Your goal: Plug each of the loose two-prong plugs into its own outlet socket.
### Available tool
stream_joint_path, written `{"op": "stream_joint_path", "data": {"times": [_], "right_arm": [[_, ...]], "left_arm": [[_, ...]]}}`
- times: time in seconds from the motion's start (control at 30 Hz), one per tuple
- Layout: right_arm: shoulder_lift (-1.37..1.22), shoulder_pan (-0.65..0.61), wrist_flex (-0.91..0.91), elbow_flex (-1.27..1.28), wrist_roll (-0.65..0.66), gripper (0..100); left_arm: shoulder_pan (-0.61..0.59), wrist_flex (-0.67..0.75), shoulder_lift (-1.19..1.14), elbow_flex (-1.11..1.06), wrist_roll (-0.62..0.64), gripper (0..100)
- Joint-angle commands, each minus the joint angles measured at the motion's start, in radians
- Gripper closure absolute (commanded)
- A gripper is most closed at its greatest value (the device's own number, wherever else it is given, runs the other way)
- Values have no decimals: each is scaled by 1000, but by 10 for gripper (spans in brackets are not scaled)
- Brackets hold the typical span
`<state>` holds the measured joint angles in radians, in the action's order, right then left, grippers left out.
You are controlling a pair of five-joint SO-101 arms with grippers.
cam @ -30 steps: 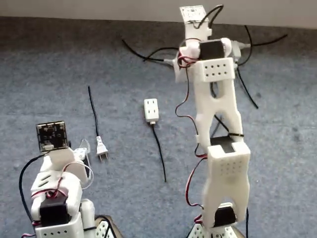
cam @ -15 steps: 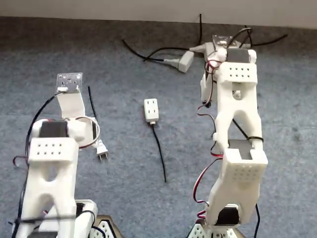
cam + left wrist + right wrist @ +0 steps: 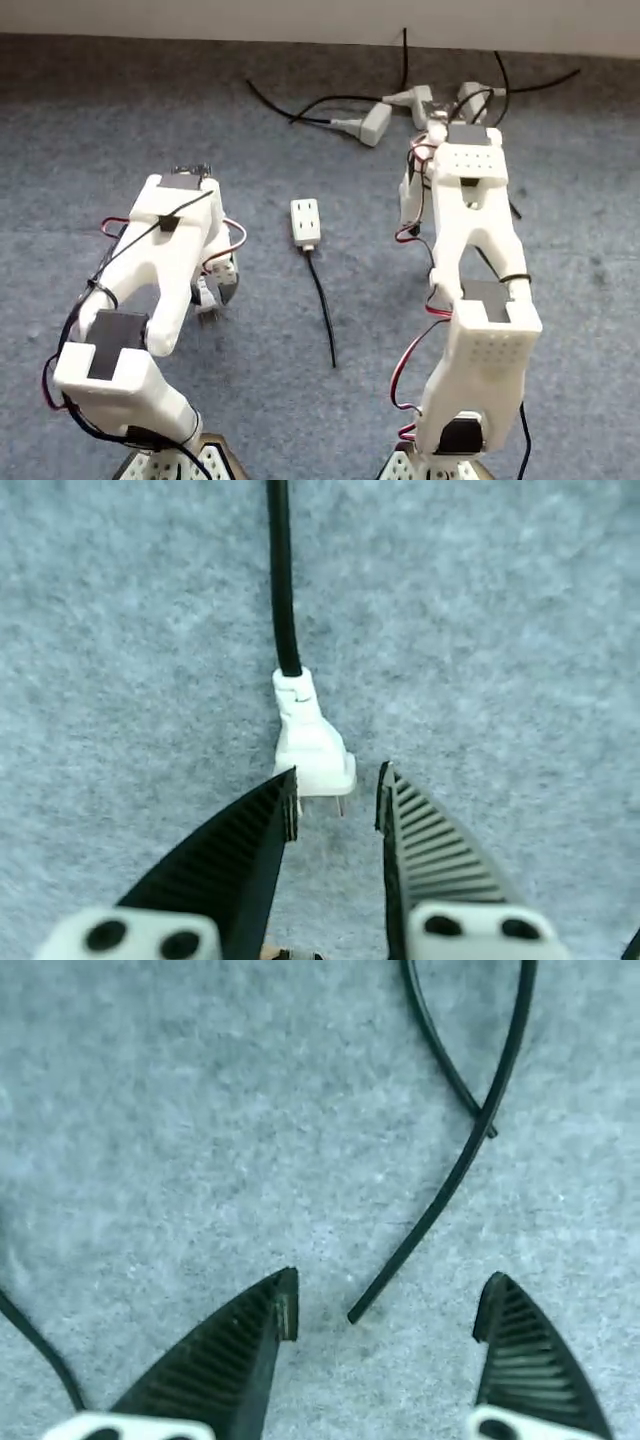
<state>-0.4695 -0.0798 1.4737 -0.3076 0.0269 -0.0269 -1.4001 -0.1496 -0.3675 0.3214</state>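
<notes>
High view: the left arm is bent forward and down, with the left gripper low over the carpet, near the white outlet socket but apart from it. The right arm stretches far out toward the plugs at the far edge.

Left wrist view: the jaws are partly open, their tips either side of the prong end of the two-prong plug, which lies flat with its black cord running away. Closing here would likely pinch the prongs instead of the body, so the plug could twist or slip out.

Right wrist view: the right gripper gapes wide, pointing down at a bare cord end; closing now would catch cable, not a plug
</notes>
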Motion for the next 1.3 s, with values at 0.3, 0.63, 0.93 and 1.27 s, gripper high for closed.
{"op": "stream_joint_path", "data": {"times": [0.3,0.63,0.93,1.27], "right_arm": [[64,2,-35,1,2,717],[64,2,-35,1,2,717],[64,2,-35,1,0,717],[62,2,-36,1,0,717]], "left_arm": [[-62,74,-4,-67,63,857],[-99,94,-5,-91,61,857],[-105,87,-7,-93,61,860],[-104,87,-7,-116,63,981]]}}
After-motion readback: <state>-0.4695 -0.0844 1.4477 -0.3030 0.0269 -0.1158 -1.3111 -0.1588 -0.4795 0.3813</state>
